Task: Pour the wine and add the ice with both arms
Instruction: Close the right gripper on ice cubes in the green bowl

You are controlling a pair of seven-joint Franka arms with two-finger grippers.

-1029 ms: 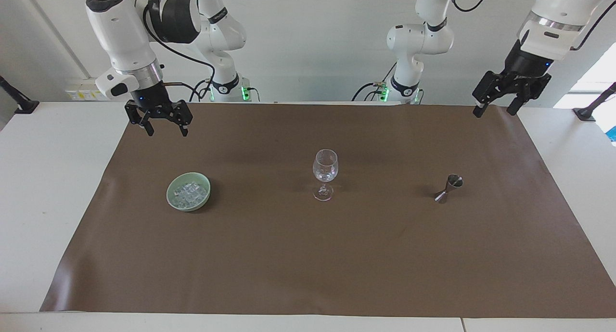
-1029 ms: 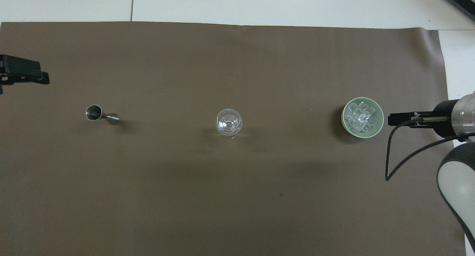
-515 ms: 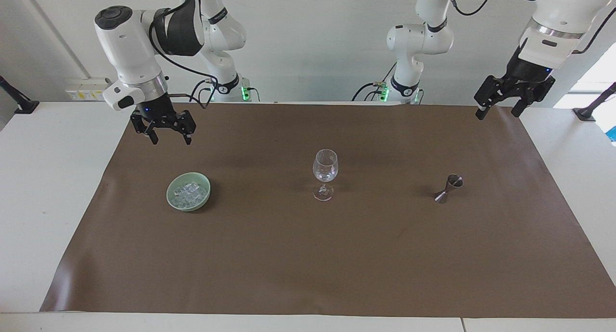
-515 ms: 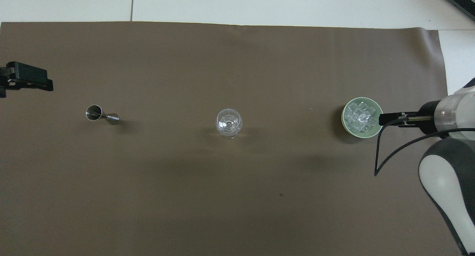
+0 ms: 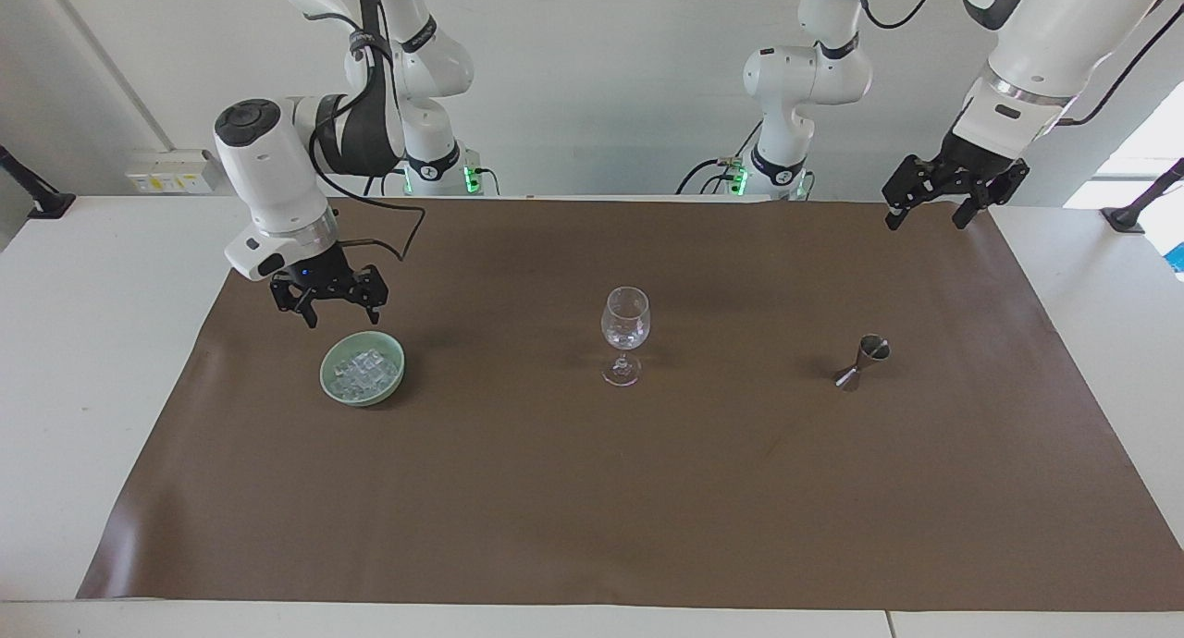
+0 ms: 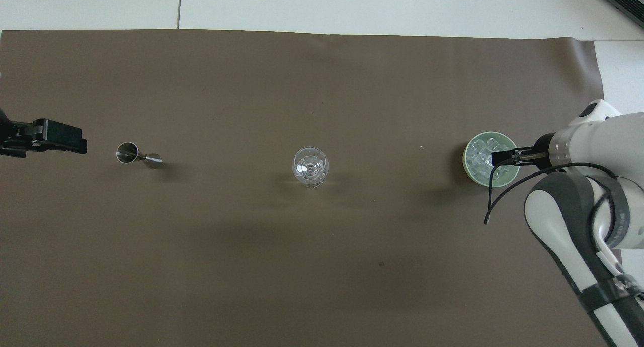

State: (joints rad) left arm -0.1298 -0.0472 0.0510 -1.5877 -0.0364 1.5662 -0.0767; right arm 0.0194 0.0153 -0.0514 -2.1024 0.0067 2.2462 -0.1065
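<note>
A pale green bowl (image 5: 326, 372) (image 6: 465, 158) toward the right arm's end of the mat holds the ice (image 5: 365, 372) (image 6: 478, 158). My right gripper (image 5: 342, 319) (image 6: 495, 158) hangs open just over the bowl's rim on the robots' side, above the ice and not touching it. A clear stemmed glass (image 5: 625, 328) (image 6: 310, 166) stands mid-mat. A small metal jigger (image 5: 865, 361) (image 6: 137, 156) stands toward the left arm's end. My left gripper (image 5: 927, 220) (image 6: 75, 145) is open and raised over the mat's edge near the jigger. The wine is out of view.
A brown mat (image 5: 592, 509) (image 6: 322, 85) covers most of the white table (image 5: 92, 342). The two arm bases (image 5: 435, 171) (image 5: 777, 171) stand at the robots' edge. A black clamp (image 5: 1138, 208) sits on the table at the left arm's end.
My right gripper has come down and moved over the bowl of ice. My left gripper has shifted toward the jigger while staying high. Both stay open.
</note>
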